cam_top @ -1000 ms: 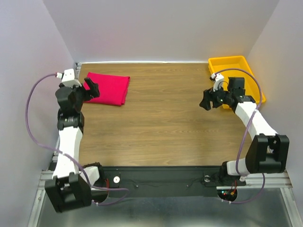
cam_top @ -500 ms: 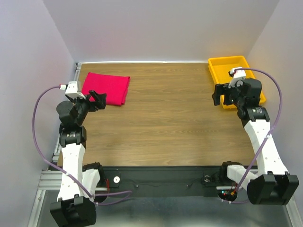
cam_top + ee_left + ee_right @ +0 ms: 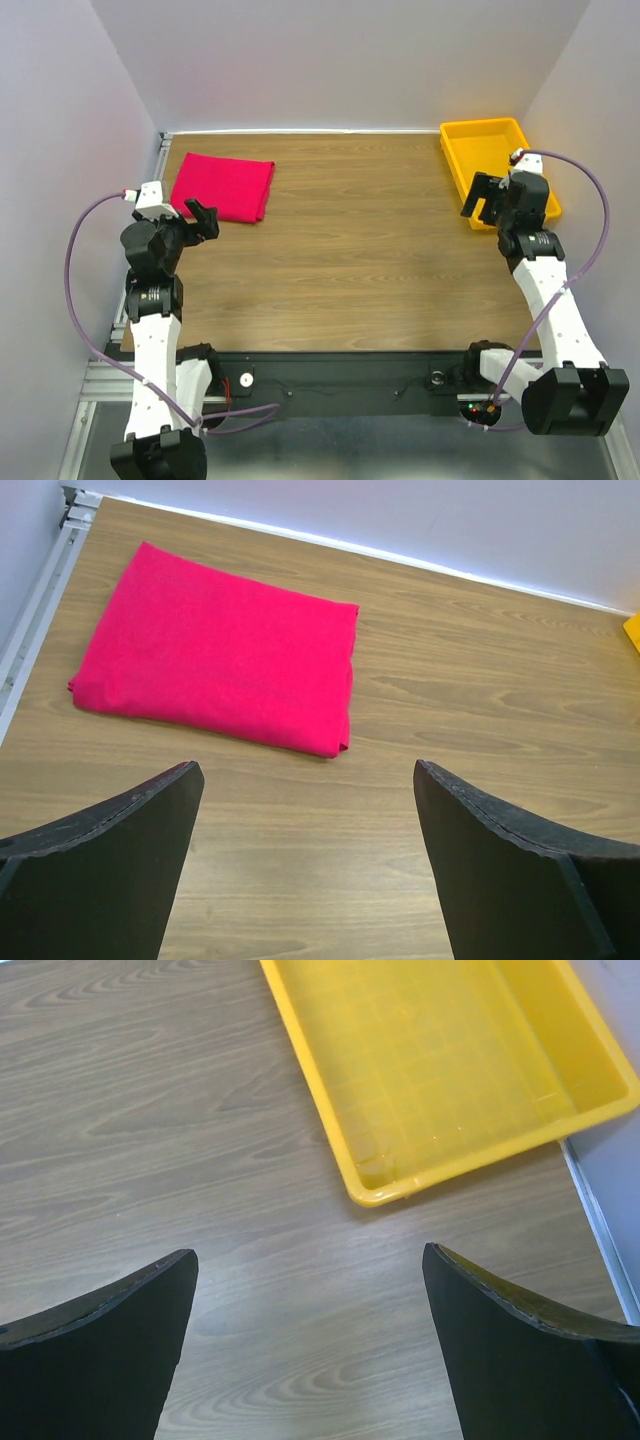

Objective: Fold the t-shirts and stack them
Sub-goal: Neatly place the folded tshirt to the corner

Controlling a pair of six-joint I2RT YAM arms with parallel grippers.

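Since a second ago both arms have drawn back. The left arm has come off the near edge of the t-shirt, and the left jaws now hang short of it, over the left side of the table. The right arm has swung outward, so the right jaws sit just beside the near end of the yellow tray. I see the left jaws spread wide with only bare wood between them. The right jaws are spread wide too and hold nothing, over wood just short of the tray's near corner. The t-shirt lies folded into a flat crimson rectangle at the far left corner of the table, clear of both arms and well apart from the tray at the far right.
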